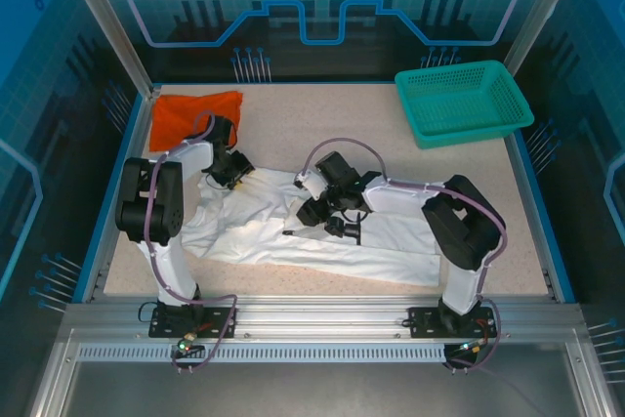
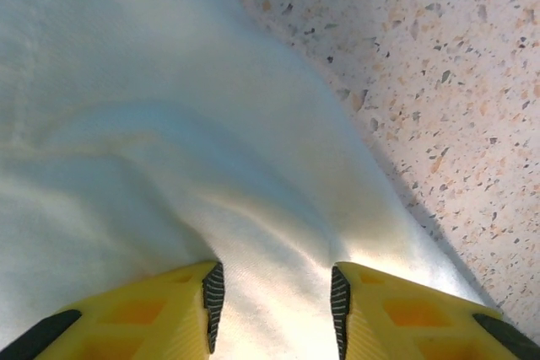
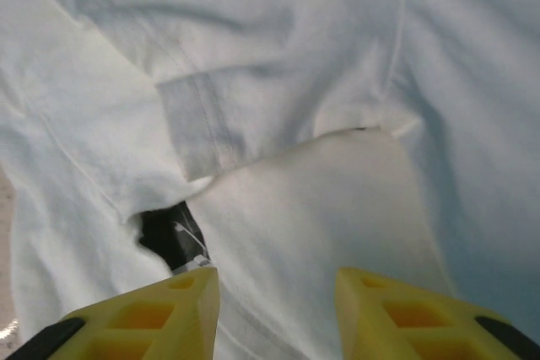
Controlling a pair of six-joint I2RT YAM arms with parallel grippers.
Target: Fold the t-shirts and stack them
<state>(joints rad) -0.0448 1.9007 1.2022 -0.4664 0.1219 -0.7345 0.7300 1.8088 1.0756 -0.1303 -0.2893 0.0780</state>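
Top view: the white shirt (image 1: 256, 233) is lying across the table's centre, and the orange-red shirt (image 1: 191, 114) is sitting at ten o'clock.

Left wrist: the left gripper (image 2: 272, 305) is hovering half-open over the white shirt's edge, pinching nothing.

Right wrist: the right gripper (image 3: 277, 292) is standing half-open and empty above a turned-in sleeve.

The white shirt's folding seems to be midway, and the next move is probably calling for a fresh edge grasp.

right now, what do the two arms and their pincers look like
White links and bulky black joints on the left arm and right arm, a lilac cable looping along each. Yellow fingers with black heels on the left pincer and right pincer; the left's pads are black and ribbed.
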